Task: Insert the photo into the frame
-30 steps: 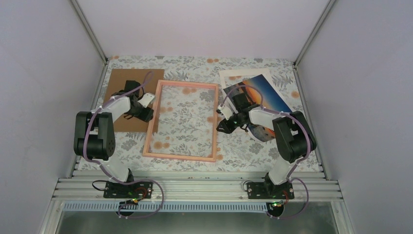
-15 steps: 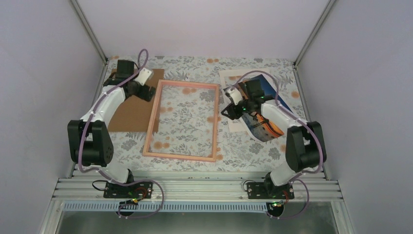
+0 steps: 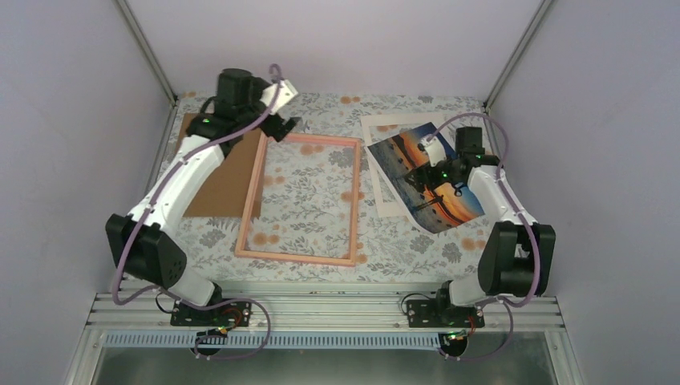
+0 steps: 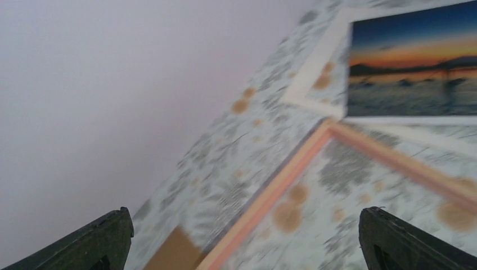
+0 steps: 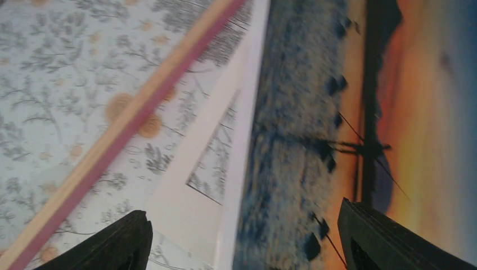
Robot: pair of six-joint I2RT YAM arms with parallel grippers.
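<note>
- Overhead view: the photo (image 3: 425,178), an orange sunset over blue water, lies askew on the white mat board (image 3: 383,130), to the right of the pink frame (image 3: 297,257) and outside it. Its near corner hangs past the mat onto the flowered counter (image 3: 401,241). The right tool (image 3: 429,172) hovers over the photo with its jaws apart, holding nothing. Likely risk: a flat glossy print offers no raised edge, so a closing grip may slide off it or drag the mat along.
- Same view: the left tool (image 3: 287,123) hangs above the frame's far left corner, jaws apart and empty. The brown cardboard (image 3: 216,188) lies just beside the frame. Likely risk: a careless descent could shove the frame out of place.
- Left wrist view: the left tool's jaws stand wide at the bottom corners with nothing between them. The frame's corner lies below and the photo beyond it. The picture is blurred, so the height above the frame cannot be told, and a misjudged drop may strike the rim.
- Right wrist view: the right tool's jaws stand wide over the photo's white-edged side, where it overlaps the mat. The frame runs diagonally at the left. Likely risk: pinching here may catch both sheets or crease the print. Carried crooked, the photo may land across the frame's border rather than inside.
</note>
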